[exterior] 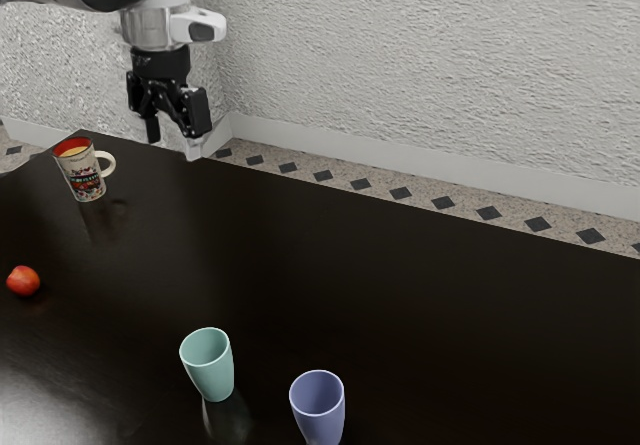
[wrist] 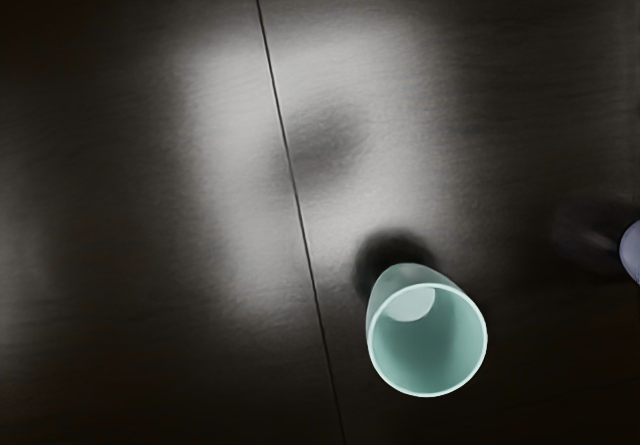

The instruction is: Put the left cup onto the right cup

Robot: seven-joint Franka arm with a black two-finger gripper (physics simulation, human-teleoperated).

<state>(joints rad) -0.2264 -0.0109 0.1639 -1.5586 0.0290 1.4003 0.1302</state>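
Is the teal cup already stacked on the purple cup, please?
No, the teal cup stands on the table beside the purple cup, apart from it.

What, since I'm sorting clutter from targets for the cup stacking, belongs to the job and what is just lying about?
For the job:
- green cup, to be lifted
- purple cup, to receive it
- gripper, open, high above the table

Lying about:
- mug
- small red fruit
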